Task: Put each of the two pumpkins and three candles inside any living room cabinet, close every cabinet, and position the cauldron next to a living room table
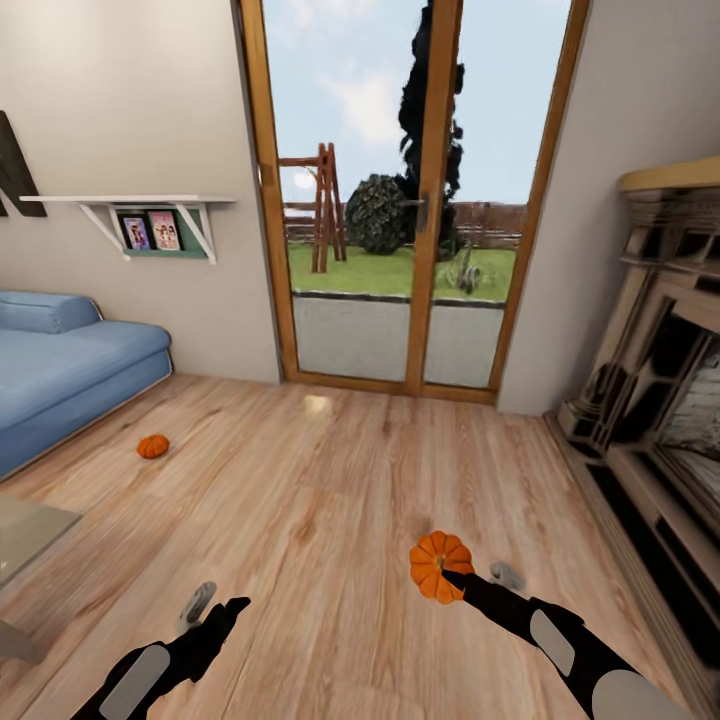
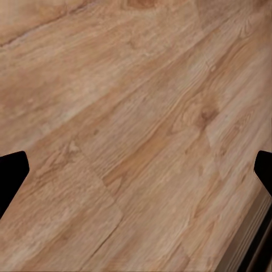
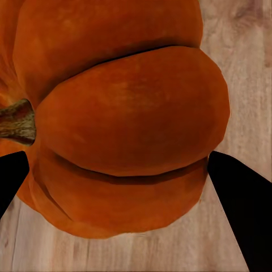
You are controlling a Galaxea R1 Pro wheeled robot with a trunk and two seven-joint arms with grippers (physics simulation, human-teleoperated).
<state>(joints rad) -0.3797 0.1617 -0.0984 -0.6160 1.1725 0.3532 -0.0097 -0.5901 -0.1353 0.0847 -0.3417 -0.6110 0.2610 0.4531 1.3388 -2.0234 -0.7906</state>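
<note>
Ribbed bright-orange pumpkin (image 1: 440,566) sits clamped betw. right gripper (image 1: 447,578) fingers, off wood floor (image 1: 320,480), prob. for carrying to cabinet; left gripper (image 1: 215,612) spread, empty.

We count two pumpkins: one (image 1: 440,566) sits between the fingers of our right end effector (image 1: 452,578), and the other (image 1: 152,446) lies on the floor (image 1: 330,470), well ahead of our left end effector (image 1: 215,606). We count two end effectors, one sofa (image 1: 60,365) and one wall shelf (image 1: 130,205).
</note>
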